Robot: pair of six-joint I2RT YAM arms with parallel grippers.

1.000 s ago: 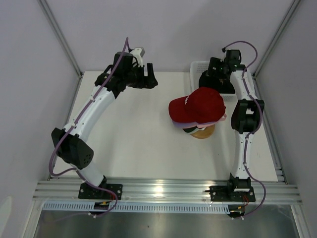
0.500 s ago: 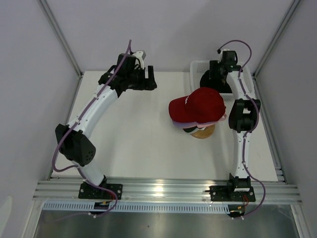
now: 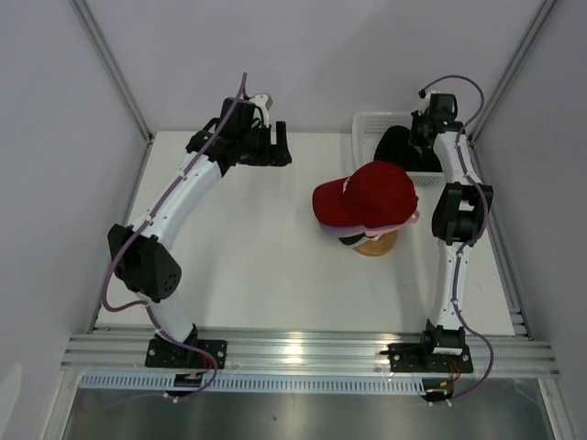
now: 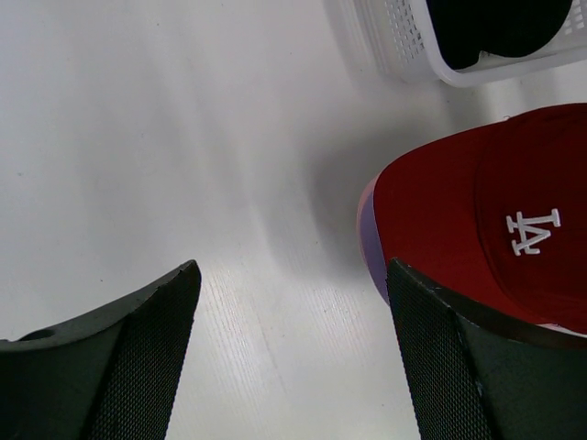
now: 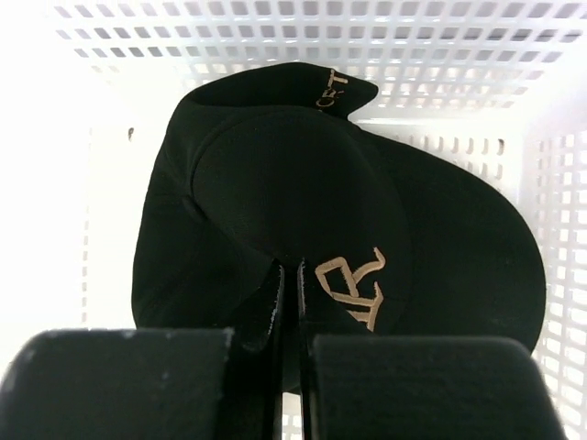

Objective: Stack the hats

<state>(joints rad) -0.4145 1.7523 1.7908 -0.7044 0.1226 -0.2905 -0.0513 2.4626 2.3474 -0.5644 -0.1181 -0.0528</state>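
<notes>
Reaching into the white mesh basket (image 3: 367,121) at the upper right of the overhead view, the right claw (image 5: 291,280) sits on the black cap (image 5: 275,174) that lies inside. In the right wrist view its two fingers are pressed together at the front of the crown, just left of the tan logo, and a thin fold of black fabric appears caught between them. This cap fills most of the basket, its long axis running from the back strap at the upper middle of that view to the curved brim at the lower right.

At the centre right of the overhead view stands the stack. A red cap (image 3: 371,192) sits on top, brim pointing to the left of the frame, over a lavender brim (image 4: 371,247) and further caps (only their edges show), all on a round wooden stand (image 3: 376,246). The stack lies just below and slightly left of the basket in the frame, near it but not touching.

The left claw (image 4: 292,275) hovers above the bare white table (image 3: 257,238) in the upper left-centre of the overhead view. Its fingers are spread wide with nothing between them. The red brim shows just beyond its right-hand finger in the left wrist view.

The black cap looks to be the last one unstacked. The coming move probably turns on letting it go again inside the basket. The right arm is the nearer one and already has contact. A pinch on so little soft fabric may slip.
</notes>
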